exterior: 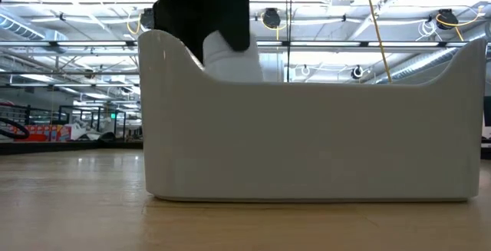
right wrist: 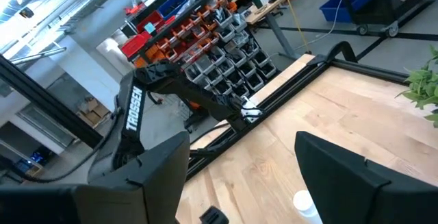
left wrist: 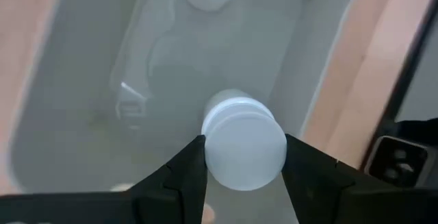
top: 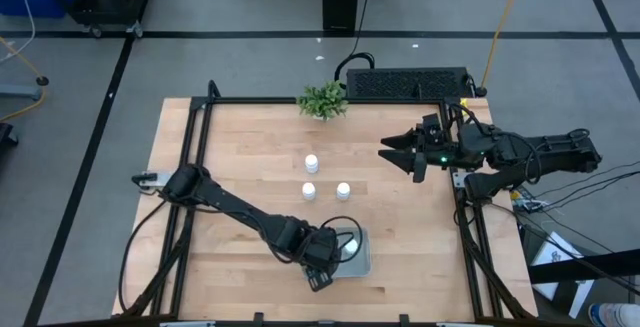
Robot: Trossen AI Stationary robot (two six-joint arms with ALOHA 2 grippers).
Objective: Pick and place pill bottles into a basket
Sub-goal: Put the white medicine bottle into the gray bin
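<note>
The left gripper clamped a small white round-capped pill bottle over the pale grey-blue basket; the right gripper hung wide above the desk.

I am running this rig inside a large industrial workshop or robotics lab. Racks of red and blue parts bins line the far wall beneath exposed ceiling trusses, and the wooden worktop stands on a bare concrete floor.
</note>
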